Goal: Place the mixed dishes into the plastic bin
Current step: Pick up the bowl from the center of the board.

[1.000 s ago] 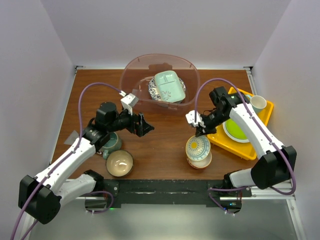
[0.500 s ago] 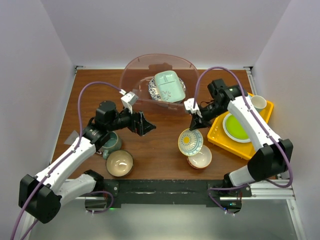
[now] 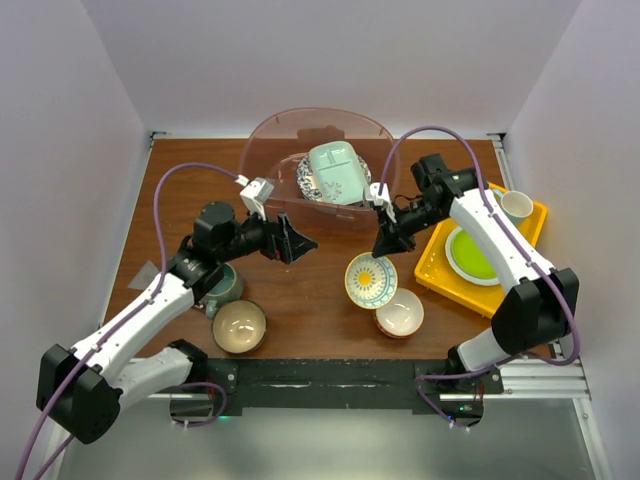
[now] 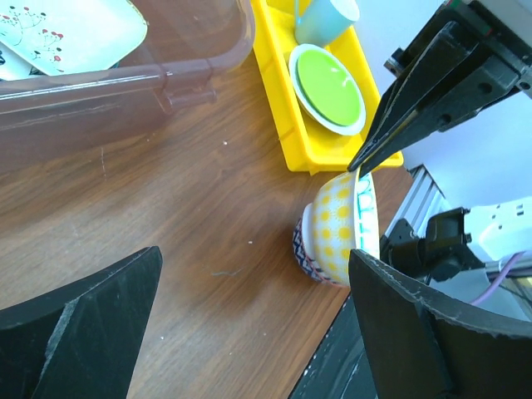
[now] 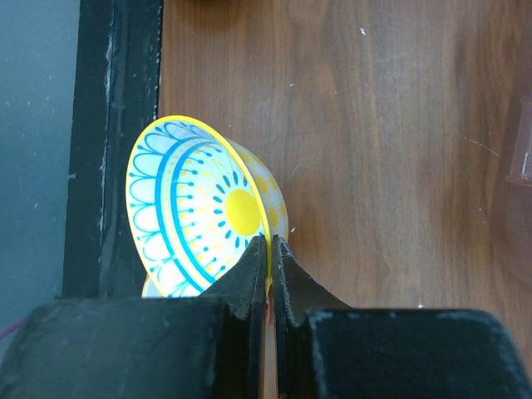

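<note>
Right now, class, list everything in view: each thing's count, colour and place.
plastic bin: one, translucent pinkish, far middle of table
mint square dish: one, mint, inside the bin
blue-patterned plate: one, blue and white, under the mint dish
patterned bowl: one, yellow and blue, tilted, held by its rim
white bowl: one, white inside, beside the patterned bowl
tan bowl: one, tan, near left
teal mug: one, teal, left side, partly hidden
yellow tray: one, yellow, right side
lime-green plate: one, lime, on the tray
cup: one, pale, tray's far corner
table: one, brown wood, under everything
left pincer: one, black, open and empty, mid-table
right pincer: one, black, shut on the patterned bowl's rim
</note>
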Motion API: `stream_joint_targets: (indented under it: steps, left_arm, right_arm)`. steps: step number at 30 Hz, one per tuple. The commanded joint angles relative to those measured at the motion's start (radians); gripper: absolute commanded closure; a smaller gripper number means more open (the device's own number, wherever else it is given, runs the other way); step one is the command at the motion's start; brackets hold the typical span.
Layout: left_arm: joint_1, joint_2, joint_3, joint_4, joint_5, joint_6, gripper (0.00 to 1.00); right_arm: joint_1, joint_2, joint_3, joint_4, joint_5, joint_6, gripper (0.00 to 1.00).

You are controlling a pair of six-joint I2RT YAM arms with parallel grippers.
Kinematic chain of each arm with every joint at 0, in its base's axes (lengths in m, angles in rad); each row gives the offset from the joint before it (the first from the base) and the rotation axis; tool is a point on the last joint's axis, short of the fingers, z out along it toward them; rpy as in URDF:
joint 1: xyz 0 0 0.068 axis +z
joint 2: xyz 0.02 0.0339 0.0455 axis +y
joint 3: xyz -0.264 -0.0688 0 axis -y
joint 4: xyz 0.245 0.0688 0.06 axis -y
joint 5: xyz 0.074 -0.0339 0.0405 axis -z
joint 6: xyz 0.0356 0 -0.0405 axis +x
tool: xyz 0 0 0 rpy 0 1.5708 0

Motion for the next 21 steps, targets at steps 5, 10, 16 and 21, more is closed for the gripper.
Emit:
stream_joint_targets:
  steps: [5,10,16,21]
  left_arm:
    - [-0.04,0.038,0.01,0.076,-0.092,-0.083,0.0]
    - [-0.076,0.065,0.03,0.041,-0.149,-0.075,0.0]
    - [-0.126,0.094,0.062,0.004,-0.224,-0.055,0.0]
    - [-0.169,0.117,0.085,-0.034,-0.289,-0.049,0.0]
  right_arm:
    - [0.002,0.018,-0.025,0.135,-0.064,0.177,1.0]
    - [0.002,0.036,-0.036,0.162,-0.075,0.203,1.0]
    - [0.003,0.044,-0.054,0.204,-0.073,0.244,1.0]
    - [0.003,0.05,-0.064,0.223,-0.072,0.258,1.0]
